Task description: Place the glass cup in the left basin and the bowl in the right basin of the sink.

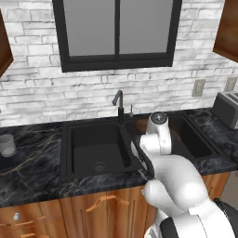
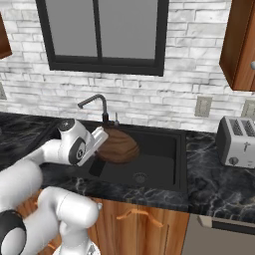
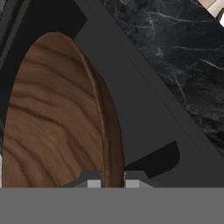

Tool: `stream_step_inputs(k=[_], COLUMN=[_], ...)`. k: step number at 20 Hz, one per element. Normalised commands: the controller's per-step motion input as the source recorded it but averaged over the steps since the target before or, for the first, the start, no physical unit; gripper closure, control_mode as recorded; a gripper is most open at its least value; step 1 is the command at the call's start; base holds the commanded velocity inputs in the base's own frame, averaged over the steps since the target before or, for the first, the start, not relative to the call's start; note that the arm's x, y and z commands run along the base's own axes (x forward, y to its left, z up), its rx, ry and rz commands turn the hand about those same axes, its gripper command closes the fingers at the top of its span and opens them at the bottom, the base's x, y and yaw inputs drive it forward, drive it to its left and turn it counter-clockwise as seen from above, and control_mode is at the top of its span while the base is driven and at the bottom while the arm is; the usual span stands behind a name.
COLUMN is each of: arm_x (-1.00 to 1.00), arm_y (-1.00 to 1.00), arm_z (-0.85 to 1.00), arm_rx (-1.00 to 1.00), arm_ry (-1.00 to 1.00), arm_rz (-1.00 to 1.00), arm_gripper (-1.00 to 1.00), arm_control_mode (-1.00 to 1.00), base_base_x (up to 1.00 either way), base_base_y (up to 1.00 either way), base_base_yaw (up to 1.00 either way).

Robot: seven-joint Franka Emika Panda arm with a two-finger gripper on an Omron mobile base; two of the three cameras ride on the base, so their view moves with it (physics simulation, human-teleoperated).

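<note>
Bowl hanging over the right basin

The hand [image 3: 113, 180] is pinching the bowl [image 2: 118, 145] by its rim, holding it tilted above the right basin [image 2: 159, 164]; the glass cup [image 1: 7, 145] is standing on the worktop's left end.

A black marble counter [image 1: 37, 167] runs along the wall above wooden cabinets [image 1: 93, 209]. Set into it is the black sink [image 1: 69, 128], two basins side by side. On the counter's left end stands the cup [image 1: 7, 145], upright. Over on the right end sits a toaster [image 2: 237, 142].
</note>
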Motion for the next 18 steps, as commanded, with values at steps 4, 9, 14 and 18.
stream_step_inputs(k=[4,9,14,18], arm_x=[0.21,0.27,0.31,0.28], arm_y=[-0.21,-0.27,-0.33,-0.29], arm_z=[-0.36,-0.29,-0.22,-0.27], arm_rx=[0.01,0.00,0.00,0.00], arm_ry=[0.05,0.03,0.00,0.00], arm_rz=[-0.05,-0.05,-0.05,-0.05], arm_gripper=[1.00,1.00,1.00,1.00], arm_control_mode=[-1.00,-1.00,-1.00,-1.00], base_base_x=[0.00,0.00,0.00,0.00], base_base_y=[0.00,0.00,0.00,0.00], base_base_yaw=[0.00,0.00,0.00,0.00])
